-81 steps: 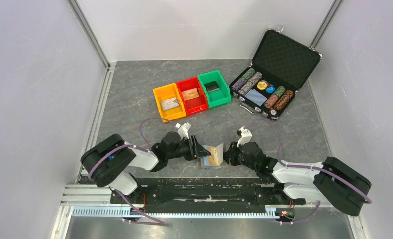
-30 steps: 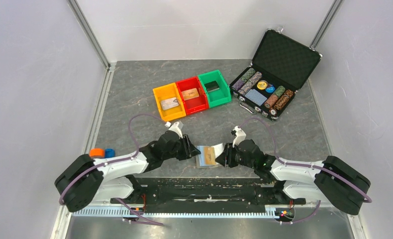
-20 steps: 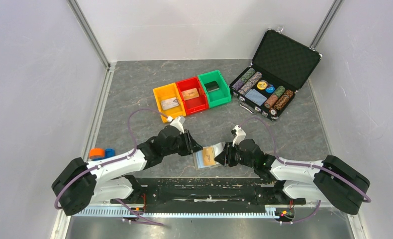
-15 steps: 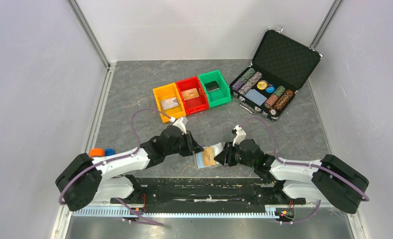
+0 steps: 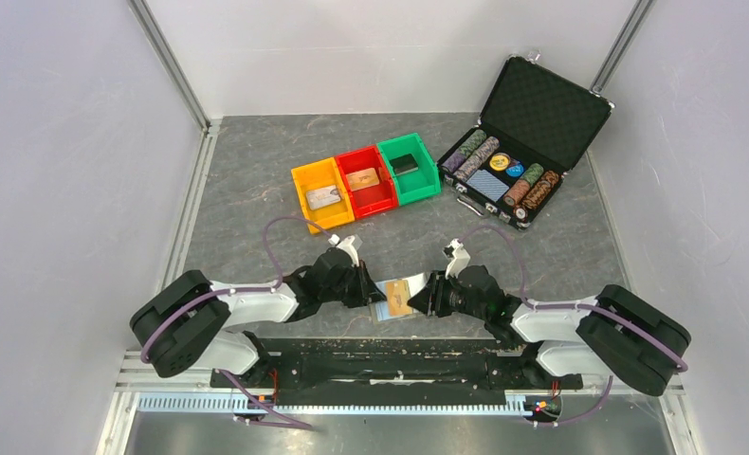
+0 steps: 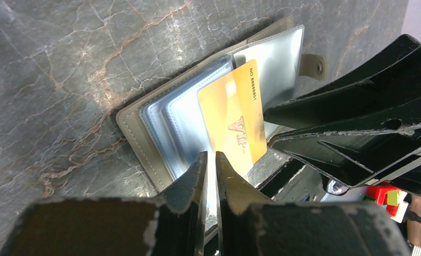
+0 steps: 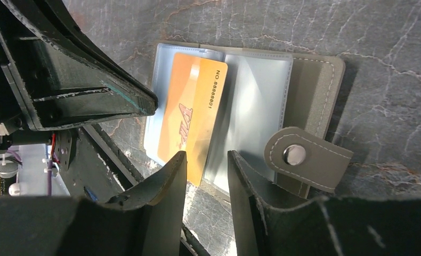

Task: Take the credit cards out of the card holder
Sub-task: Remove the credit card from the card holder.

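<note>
The card holder (image 5: 412,285) lies open and flat near the table's front edge, grey outside (image 7: 310,80) with clear light-blue sleeves (image 6: 181,122) and a snap tab (image 7: 305,158). An orange-gold VIP card (image 7: 193,118) sticks partway out of a sleeve, tilted; it also shows in the left wrist view (image 6: 233,118) and the top view (image 5: 399,300). My left gripper (image 6: 208,156) is shut, its tip on the holder's left sleeve edge (image 5: 374,289). My right gripper (image 7: 207,154) is slightly open, hovering over the card's near end (image 5: 428,293), holding nothing.
Yellow (image 5: 322,193), red (image 5: 365,180) and green (image 5: 408,168) bins stand in a row mid-table, each with a card-like item inside. An open black chip case (image 5: 518,142) sits at the back right. The black base rail (image 5: 390,346) runs just below the holder.
The holder, raised between the grippers earlier, now lies flat and open. The left arm's elbow swung out left, then back; its gripper stays at the holder's left edge. The right gripper shifted a little and opened wider.
</note>
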Available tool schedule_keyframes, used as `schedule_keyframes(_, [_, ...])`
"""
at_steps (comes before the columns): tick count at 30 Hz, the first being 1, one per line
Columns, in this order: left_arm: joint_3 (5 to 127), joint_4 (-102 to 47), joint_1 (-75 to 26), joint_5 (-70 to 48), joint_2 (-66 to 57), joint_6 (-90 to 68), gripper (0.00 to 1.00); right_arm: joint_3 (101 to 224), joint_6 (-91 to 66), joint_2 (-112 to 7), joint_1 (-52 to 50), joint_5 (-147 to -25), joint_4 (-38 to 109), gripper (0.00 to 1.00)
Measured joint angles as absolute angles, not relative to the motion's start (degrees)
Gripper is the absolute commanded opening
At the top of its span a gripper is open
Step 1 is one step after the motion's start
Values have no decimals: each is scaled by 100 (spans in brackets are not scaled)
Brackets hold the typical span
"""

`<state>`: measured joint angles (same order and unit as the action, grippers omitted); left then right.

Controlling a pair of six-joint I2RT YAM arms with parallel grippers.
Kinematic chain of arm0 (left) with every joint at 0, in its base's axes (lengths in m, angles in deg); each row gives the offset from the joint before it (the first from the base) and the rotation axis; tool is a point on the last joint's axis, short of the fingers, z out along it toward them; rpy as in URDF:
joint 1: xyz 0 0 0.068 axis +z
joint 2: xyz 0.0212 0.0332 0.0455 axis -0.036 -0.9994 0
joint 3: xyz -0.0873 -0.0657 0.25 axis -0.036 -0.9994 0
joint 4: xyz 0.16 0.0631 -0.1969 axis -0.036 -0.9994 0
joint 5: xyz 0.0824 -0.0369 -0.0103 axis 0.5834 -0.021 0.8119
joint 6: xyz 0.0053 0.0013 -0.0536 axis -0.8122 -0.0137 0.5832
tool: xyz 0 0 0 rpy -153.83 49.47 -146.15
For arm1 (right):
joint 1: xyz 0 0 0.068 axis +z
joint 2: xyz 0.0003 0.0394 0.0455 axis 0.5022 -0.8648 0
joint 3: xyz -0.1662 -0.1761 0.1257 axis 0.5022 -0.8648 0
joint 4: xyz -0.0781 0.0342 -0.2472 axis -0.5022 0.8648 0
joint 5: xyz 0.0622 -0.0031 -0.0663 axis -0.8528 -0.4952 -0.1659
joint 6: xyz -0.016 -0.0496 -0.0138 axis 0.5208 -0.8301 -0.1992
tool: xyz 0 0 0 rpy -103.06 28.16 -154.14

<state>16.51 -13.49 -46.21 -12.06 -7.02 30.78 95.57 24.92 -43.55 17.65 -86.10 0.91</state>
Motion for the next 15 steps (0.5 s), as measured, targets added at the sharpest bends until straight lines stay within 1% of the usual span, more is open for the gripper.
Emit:
schedule_keyframes(5, [1588, -1030, -4627, -1213, -801, 3078, 16, 9517, 2560, -4536, 1703, -8760, -213, 37])
schedule_keyframes(15, [1583, -995, -4630, -1206, -818, 3078, 16, 9391, 2788, -4901, 1535, -9123, -860, 37])
